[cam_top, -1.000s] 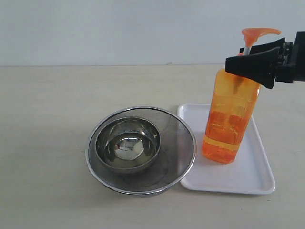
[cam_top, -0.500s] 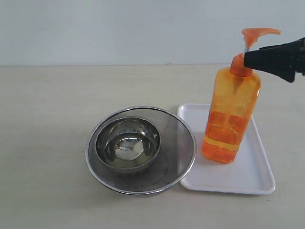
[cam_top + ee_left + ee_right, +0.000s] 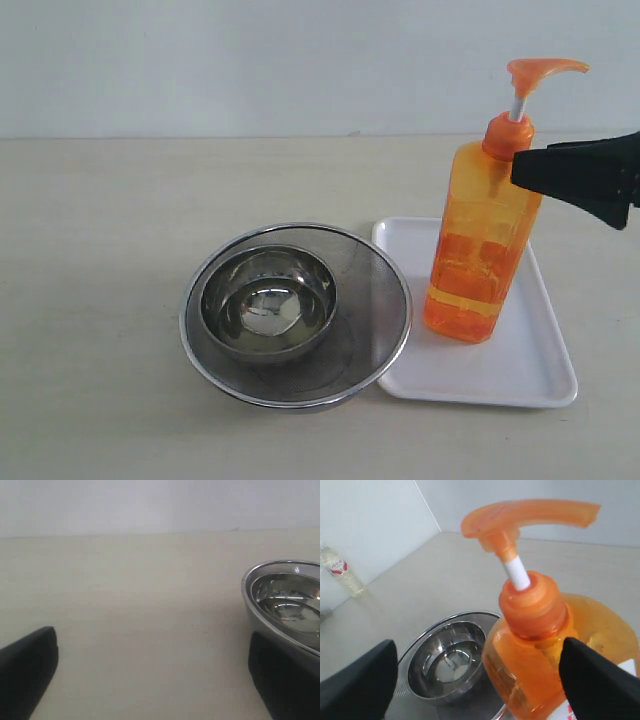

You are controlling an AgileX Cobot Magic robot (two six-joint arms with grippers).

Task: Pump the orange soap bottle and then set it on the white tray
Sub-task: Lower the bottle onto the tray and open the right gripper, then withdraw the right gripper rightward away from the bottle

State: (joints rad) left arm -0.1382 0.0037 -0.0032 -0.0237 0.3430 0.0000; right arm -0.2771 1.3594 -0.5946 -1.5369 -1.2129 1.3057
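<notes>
The orange soap bottle [image 3: 483, 250] stands upright on the white tray [image 3: 520, 360], its pump head [image 3: 540, 70] raised on the white stem. My right gripper [image 3: 522, 170] is open at the bottle's shoulder, coming in from the right. In the right wrist view the bottle [image 3: 545, 645] fills the space near one black finger [image 3: 600, 685], while the other finger [image 3: 360, 685] is far off over the bowls. My left gripper [image 3: 155, 675] is open over bare table, with nothing between its fingers, and does not show in the exterior view.
A small steel bowl [image 3: 268, 300] sits inside a wide steel mesh bowl [image 3: 380, 300] that touches the tray's left edge. The left wrist view shows these bowls [image 3: 285, 605] beside one finger. A small clear bottle [image 3: 340, 570] stands by the wall.
My right gripper has drawn back to the right and dropped from the pump neck to the bottle's shoulder. The bottle has stayed put on the tray.
</notes>
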